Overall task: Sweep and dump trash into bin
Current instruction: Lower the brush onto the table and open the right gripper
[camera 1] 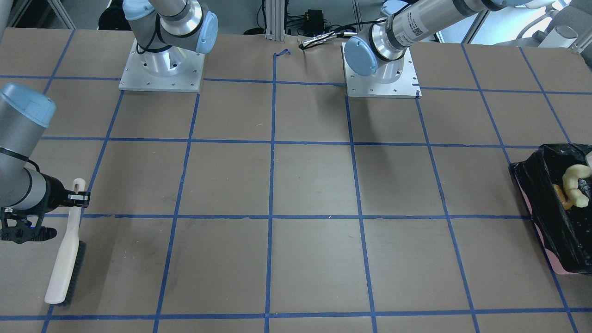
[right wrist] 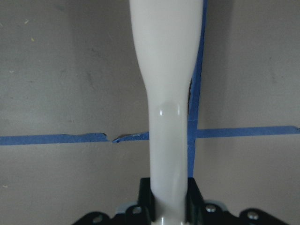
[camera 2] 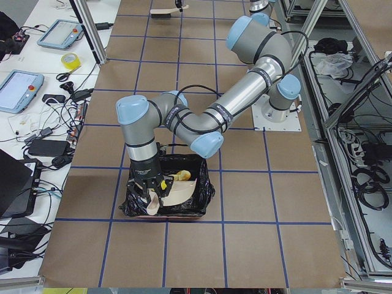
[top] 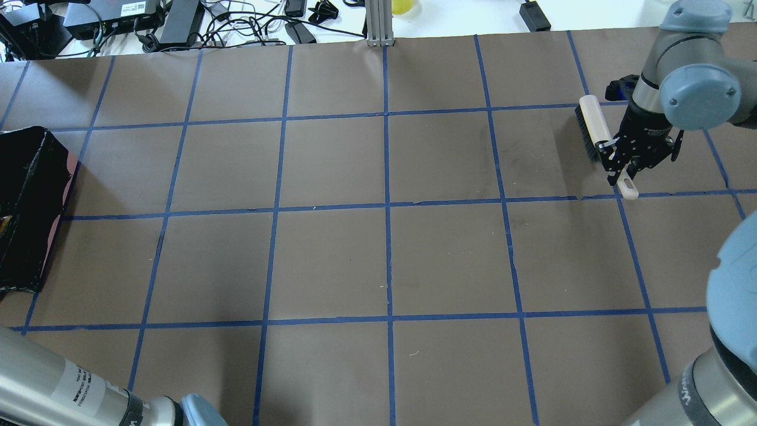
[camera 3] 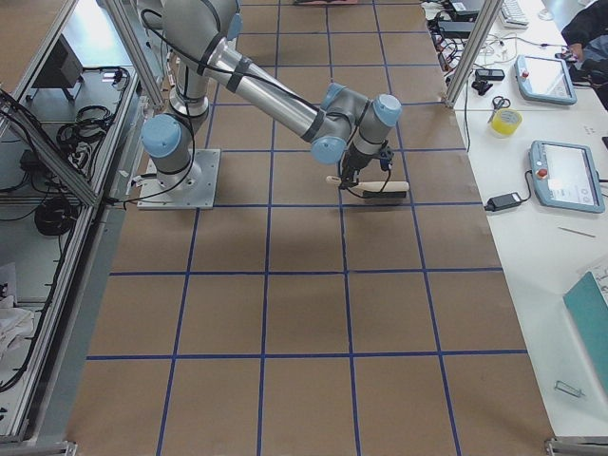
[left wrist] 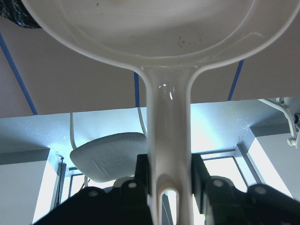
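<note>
The pink bin [camera 1: 541,185] with its black bag stands at the table's end on my left side; it also shows in the overhead view [top: 26,177]. A pale yellow peel [camera 1: 576,182] and a golden-brown lump [camera 1: 560,194] lie inside it. The yellow wedge shows beside the dustpan in the left view. My left gripper [camera 2: 150,190] is shut on the handle of the beige dustpan [camera 2: 177,193], tilted over the bin [camera 2: 205,190]; the handle [left wrist: 166,131] fills the left wrist view. My right gripper [top: 621,160] is shut on the brush [top: 591,127] handle, with the bristles on the table.
The brown table top [top: 384,248] carries a grid of blue tape. Both arm bases [camera 1: 159,69] are bolted at the robot's side. Cables and electronics [top: 148,23] lie beyond the far edge. Tablets and tape [camera 2: 70,61] sit on a side bench.
</note>
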Controlling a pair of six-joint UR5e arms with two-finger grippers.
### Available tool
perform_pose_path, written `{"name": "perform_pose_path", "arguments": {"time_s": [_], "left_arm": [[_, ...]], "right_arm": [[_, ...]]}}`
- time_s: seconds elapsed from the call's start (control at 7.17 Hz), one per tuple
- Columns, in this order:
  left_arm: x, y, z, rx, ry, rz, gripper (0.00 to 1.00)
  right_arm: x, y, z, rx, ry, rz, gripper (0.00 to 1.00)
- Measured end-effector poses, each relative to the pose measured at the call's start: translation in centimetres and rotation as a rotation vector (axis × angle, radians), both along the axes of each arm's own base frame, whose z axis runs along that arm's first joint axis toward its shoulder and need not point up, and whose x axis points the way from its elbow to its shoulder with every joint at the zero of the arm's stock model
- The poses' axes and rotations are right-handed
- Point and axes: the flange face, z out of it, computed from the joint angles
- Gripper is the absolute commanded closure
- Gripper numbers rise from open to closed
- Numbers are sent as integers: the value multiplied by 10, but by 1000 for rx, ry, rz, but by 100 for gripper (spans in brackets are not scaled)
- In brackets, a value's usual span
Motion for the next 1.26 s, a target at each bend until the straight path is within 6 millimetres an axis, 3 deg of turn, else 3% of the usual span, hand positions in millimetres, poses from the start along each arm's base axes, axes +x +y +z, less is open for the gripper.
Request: {"name": "perform_pose_path", "arguments": {"time_s": [0.28, 0.42, 0.56, 0.98, 1.12, 1.26], "left_arm": [[-25, -7, 10, 13, -33, -22, 100], [-34, -10, 14, 20, -45, -31, 100], [-39, -11, 18, 28, -59, -31, 100], [-66, -18, 34, 39, -116, -52, 100], [-79, -19, 35, 32, -144, -62, 100], [-88, -16, 31, 14, -171, -69, 100]], "right_arm": [[0, 0, -1, -1, 0, 1, 36], [0, -1, -1, -2, 1, 1, 10], [0, -1, 0, -9, 3, -2, 0], [-3, -7, 29, -85, 31, -7, 0], [-1, -8, 54, -125, 43, -8, 0], [3, -6, 91, -165, 58, -11, 0]]}}
